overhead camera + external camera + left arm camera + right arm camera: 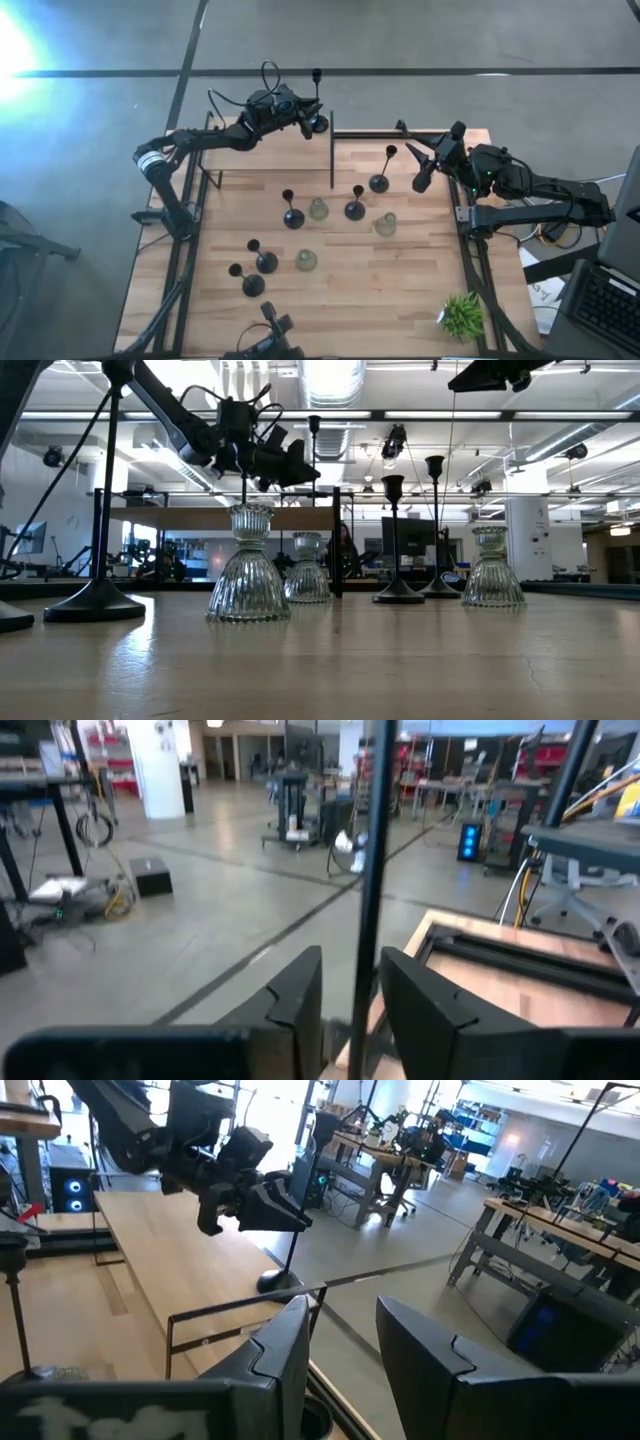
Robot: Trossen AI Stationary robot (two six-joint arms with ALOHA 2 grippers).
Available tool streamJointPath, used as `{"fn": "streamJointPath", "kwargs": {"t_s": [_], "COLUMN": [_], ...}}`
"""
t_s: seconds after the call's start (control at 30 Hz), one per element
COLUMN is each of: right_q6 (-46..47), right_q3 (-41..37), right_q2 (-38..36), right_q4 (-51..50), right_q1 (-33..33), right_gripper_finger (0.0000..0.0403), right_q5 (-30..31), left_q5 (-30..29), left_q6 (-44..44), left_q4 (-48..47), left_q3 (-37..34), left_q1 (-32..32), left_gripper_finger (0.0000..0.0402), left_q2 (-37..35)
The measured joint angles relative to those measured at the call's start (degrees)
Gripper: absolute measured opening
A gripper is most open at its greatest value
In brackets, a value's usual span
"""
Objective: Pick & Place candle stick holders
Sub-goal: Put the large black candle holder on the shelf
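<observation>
Pale wooden bench (420, 300): at its far edge the left tool (312, 122) straddles a tall black round-based candle stick holder (317, 100), fingers parted, apparently releasing it; next comes a clean retreat. Right tool (423, 178) hovers open, empty.

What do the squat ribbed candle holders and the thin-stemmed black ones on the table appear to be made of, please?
The squat candle holders look like clear pressed glass, faintly green: the room shows through them and their ribs catch highlights. The black holders seem to be painted or coated metal, judging by their thin rigid stems and dull dark finish, though plastic cannot be ruled out.
</observation>
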Motion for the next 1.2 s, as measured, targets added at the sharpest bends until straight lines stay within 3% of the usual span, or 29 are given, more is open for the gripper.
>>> {"fn": "streamJointPath", "kwargs": {"t_s": [0.3, 0.7, 0.97, 1.2], "right_q6": [0.7, 1.3, 1.4, 1.8], "right_q3": [0.0, 0.0, -0.1, -0.1], "right_q2": [0.0, 0.0, 0.0, 0.0], "right_q4": [-1.7, -1.8, -1.9, -1.9], "right_q1": [0.0, 0.0, 0.0, 0.0], "right_gripper_finger": [0.0112, 0.0091, 0.0081, 0.0079], "right_q5": [0.1, -0.4, -0.6, -0.7], "left_q5": [0.0, 0.3, 7.1, 16.1], "left_q6": [3.0, 9.4, 11.7, 8.8], "left_q4": [-10.8, -39.3, -57.6, -59.3], "left_q3": [0.0, 0.0, -0.2, -6.5], "left_q1": [0.4, 0.2, -0.8, -3.7], "left_gripper_finger": [0.0168, 0.0172, 0.0172, 0.0172], "left_q2": [-6.2, -25.6, -36.9, -45.6]}}
